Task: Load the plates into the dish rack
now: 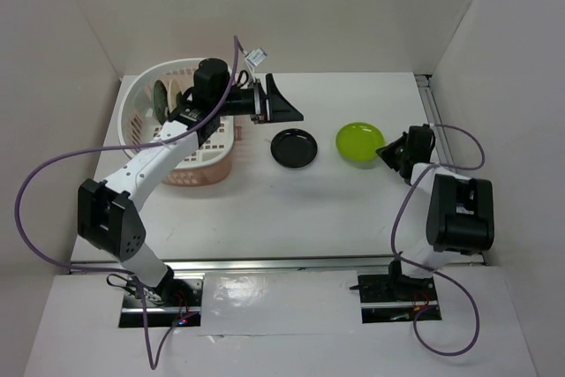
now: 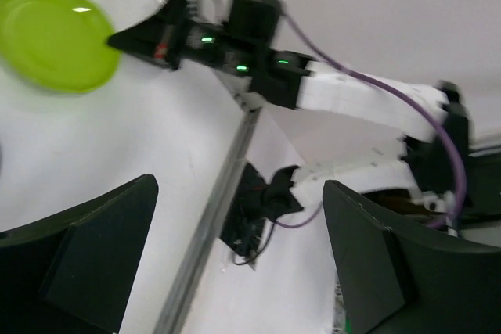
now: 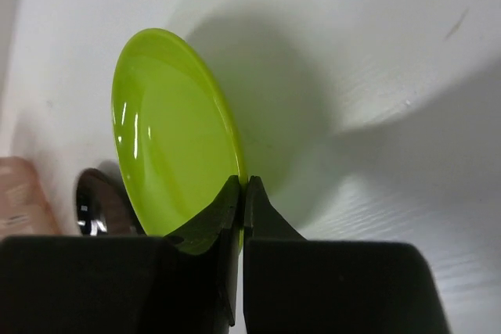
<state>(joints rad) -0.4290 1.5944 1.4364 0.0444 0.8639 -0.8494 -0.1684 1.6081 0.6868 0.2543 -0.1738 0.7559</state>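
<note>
One lime plate (image 1: 359, 141), flat (seemingly), in right gripper (image 3: 241, 193).

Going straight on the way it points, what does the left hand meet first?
Likely the right arm; the green plate lies beside that line. Depth is unclear.

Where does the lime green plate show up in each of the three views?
Top external: lime green plate, right of centre.
Left wrist: the plate, upper left corner.
Right wrist: the plate, centre-left, large.
Shared landmark: the right hand, shut on its rim.
</note>
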